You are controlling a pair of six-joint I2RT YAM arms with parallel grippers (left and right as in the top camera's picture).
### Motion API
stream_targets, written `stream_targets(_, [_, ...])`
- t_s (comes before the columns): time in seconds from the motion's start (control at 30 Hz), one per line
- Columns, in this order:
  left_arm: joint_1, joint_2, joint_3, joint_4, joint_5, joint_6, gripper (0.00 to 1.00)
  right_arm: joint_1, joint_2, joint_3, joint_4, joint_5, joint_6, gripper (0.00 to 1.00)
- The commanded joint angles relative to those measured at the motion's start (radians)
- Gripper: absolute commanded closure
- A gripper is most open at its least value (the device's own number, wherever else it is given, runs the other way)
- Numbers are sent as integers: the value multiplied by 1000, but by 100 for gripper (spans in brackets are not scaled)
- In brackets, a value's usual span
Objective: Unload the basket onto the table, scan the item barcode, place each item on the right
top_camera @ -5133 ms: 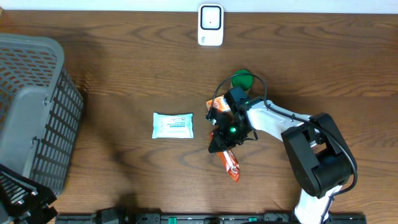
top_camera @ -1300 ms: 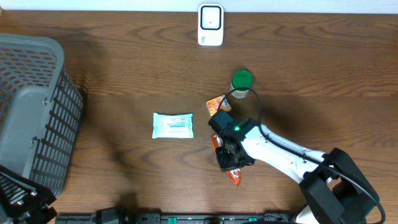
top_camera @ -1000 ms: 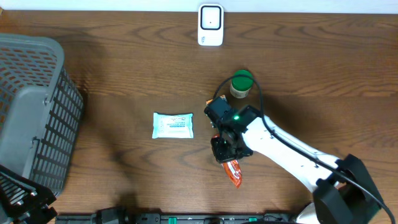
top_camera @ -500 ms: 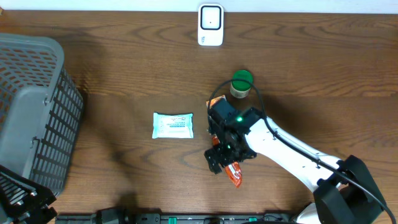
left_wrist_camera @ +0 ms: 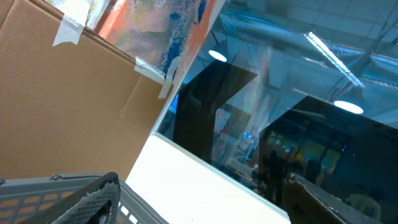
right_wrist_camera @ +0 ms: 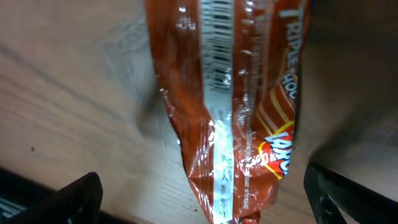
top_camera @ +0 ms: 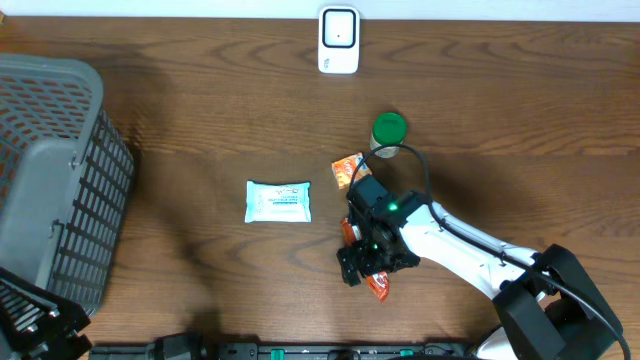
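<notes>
An orange snack packet (right_wrist_camera: 230, 106) lies flat on the wooden table, its barcode (right_wrist_camera: 214, 37) facing up. My right gripper (right_wrist_camera: 214, 196) hovers just above it, open, one finger on each side and neither touching it. From overhead the right gripper (top_camera: 362, 262) covers most of the packet, whose lower end (top_camera: 376, 287) pokes out. The white scanner (top_camera: 338, 40) stands at the table's far edge. My left gripper (left_wrist_camera: 205, 205) is open and empty, pointing up at a window, far from the item.
A white-and-teal wipes pack (top_camera: 278, 201) lies left of the right gripper. A green-lidded bottle (top_camera: 388, 130) and a small orange piece (top_camera: 347, 170) sit just behind it. A large grey basket (top_camera: 50, 180) fills the left side.
The right gripper, shut earlier, is now open over the orange packet. The packet rests on the table, and the arm has shifted slightly toward the front.
</notes>
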Motion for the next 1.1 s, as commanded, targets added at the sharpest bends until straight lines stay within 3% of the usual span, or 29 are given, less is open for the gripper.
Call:
stream_targets(0.0, [-4, -16, -6, 9, 6, -9, 16, -19, -11, -41, 2, -12, 79, 1])
stream_targets(0.2, [-4, -17, -6, 9, 6, -9, 16, -31, -11, -132, 53, -21, 98, 1])
stream_targets(0.23, [-4, -17, -6, 9, 6, -9, 16, -33, -11, -147, 70, -32, 102, 5])
stream_targets(0.4, [-4, -17, -6, 9, 6, -9, 16, -33, -11, -205, 163, -72, 119, 84])
stream_targets(0.47, [-4, -17, -6, 9, 6, -9, 16, -33, -11, -220, 187, -72, 133, 99])
stream_targets(0.67, [-4, -17, -6, 9, 6, -9, 16, -34, -12, -220, 257, -79, 132, 99])
stream_targets(0.8, [-4, -17, -6, 9, 6, -9, 16, -53, -35, -193, 351, -201, 78, 99])
stream_targets(1.07, [-4, -17, -6, 8, 6, -9, 16, -87, -281, -129, 331, -334, -85, 98])
